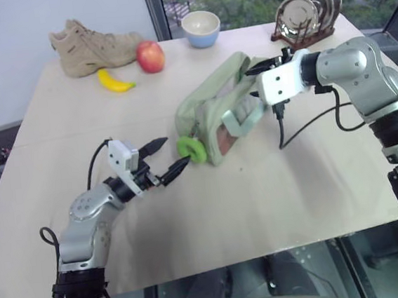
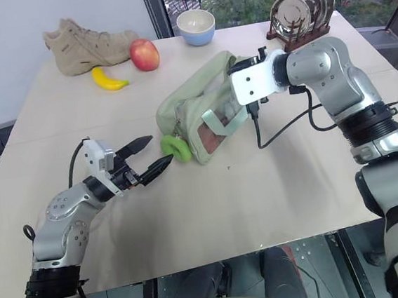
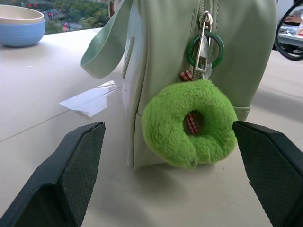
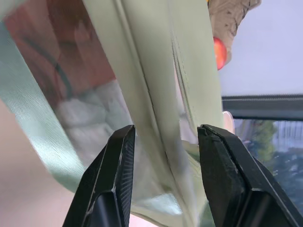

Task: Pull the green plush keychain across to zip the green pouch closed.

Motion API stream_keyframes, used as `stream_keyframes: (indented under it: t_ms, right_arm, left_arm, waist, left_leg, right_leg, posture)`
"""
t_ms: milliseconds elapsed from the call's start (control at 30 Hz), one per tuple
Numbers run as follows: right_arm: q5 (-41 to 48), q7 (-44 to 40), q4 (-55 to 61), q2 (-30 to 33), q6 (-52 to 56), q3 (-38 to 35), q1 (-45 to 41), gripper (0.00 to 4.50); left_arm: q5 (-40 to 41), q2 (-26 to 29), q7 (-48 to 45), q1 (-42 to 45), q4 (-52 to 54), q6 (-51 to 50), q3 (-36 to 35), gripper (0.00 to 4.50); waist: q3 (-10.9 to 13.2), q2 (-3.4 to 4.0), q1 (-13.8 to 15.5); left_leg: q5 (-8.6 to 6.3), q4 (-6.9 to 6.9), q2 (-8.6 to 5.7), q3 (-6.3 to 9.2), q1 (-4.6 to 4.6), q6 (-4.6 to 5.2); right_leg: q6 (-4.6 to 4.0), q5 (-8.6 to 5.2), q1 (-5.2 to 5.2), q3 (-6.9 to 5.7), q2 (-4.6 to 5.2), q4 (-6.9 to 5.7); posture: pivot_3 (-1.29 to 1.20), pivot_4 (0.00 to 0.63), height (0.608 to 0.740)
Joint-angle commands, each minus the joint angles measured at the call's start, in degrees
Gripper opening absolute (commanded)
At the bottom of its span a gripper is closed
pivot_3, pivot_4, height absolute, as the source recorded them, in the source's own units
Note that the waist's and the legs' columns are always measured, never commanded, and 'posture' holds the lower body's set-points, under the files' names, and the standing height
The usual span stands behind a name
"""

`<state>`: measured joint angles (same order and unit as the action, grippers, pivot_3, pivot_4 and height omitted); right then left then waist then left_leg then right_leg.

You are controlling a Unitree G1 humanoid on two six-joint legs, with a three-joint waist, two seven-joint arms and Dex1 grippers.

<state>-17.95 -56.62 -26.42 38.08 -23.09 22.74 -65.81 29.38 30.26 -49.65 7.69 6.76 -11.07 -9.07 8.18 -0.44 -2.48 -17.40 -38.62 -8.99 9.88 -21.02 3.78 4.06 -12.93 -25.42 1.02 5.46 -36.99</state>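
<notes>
left gripper (image 1: 163, 159) spread before green plush keychain (image 1: 191, 150) — green pouch (image 1: 216, 108) lengthwise away

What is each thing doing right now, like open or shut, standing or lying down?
green pouch: lying on the table, nothing gripping it.
green plush keychain: hanging from the zipper pull, not held.
left gripper: open, by the keychain.
right gripper: open, over the pouch's far end.
shoe: upright.
banana: lying flat.
apple: resting on the table.
bowl: upright.
plates: standing on edge in a rack.
</notes>
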Motion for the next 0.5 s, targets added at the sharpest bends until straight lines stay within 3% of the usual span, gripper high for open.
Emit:
stream_keyframes:
  t_ms: [33,200,267,333,400,500]
  right_arm:
    - [-3.19,2.53,-7.16,-0.79,-6.62,0.90,-4.04,2.09]
    - [0.53,-2.16,-11.76,-2.65,-4.17,-0.74,-4.74,0.53]
    - [4.40,-5.04,-10.00,-3.26,2.29,-2.99,-3.75,0.01]
    - [7.68,-7.79,-6.94,-3.55,11.39,-5.10,-3.04,0.01]
    - [10.03,-11.46,-1.67,-3.01,31.93,-7.24,-4.13,0.01]
    - [10.41,-16.81,4.61,-0.33,50.69,-6.89,-6.36,0.01]
  left_arm:
    - [0.22,0.01,0.88,-0.91,3.59,0.99,-1.26,4.50]
    - [0.34,-0.27,1.83,-2.09,4.77,1.05,-1.50,4.50]
    - [0.38,-0.32,1.95,-2.38,4.84,1.11,-1.56,4.50]
    - [0.41,-0.38,2.05,-2.55,4.92,1.13,-1.50,4.50]
    - [0.55,-0.43,1.98,-2.65,4.76,1.13,-1.41,4.50]
    - [0.59,-0.46,1.59,-2.36,4.08,1.24,-1.23,4.50]
  waist:
    - [0.00,0.00,0.03]
    - [0.00,0.00,0.02]
    - [0.00,0.00,-0.08]
    - [0.00,0.00,0.01]
    - [0.01,0.02,0.11]
    - [0.01,0.02,0.45]
  left_leg:
    - [0.00,0.01,0.00,0.00,0.02,0.00]
    - [0.00,0.03,0.02,0.00,0.05,0.00]
    - [0.00,0.03,0.02,0.00,0.08,0.00]
    - [0.00,0.05,0.03,0.00,0.08,0.00]
    - [0.00,0.04,0.04,0.02,0.06,0.00]
    - [0.00,0.05,0.04,0.05,0.03,0.00]
  right_leg:
    - [0.00,0.00,0.00,0.00,-0.01,0.00]
    - [-0.01,0.00,0.03,0.02,-0.02,0.00]
    - [-0.01,0.00,0.06,0.03,-0.03,0.02]
    - [-0.01,0.00,0.06,0.03,-0.03,0.02]
    - [-0.01,0.00,0.05,0.02,-0.04,0.00]
    - [-0.02,0.00,0.04,0.01,-0.03,0.00]
  posture:
    - [0.00,0.150,0.740]
    - [0.00,0.150,0.740]
    - [0.00,0.150,0.740]
    - [0.00,0.150,0.740]
    - [0.00,0.150,0.740]
    - [0.00,0.150,0.740]
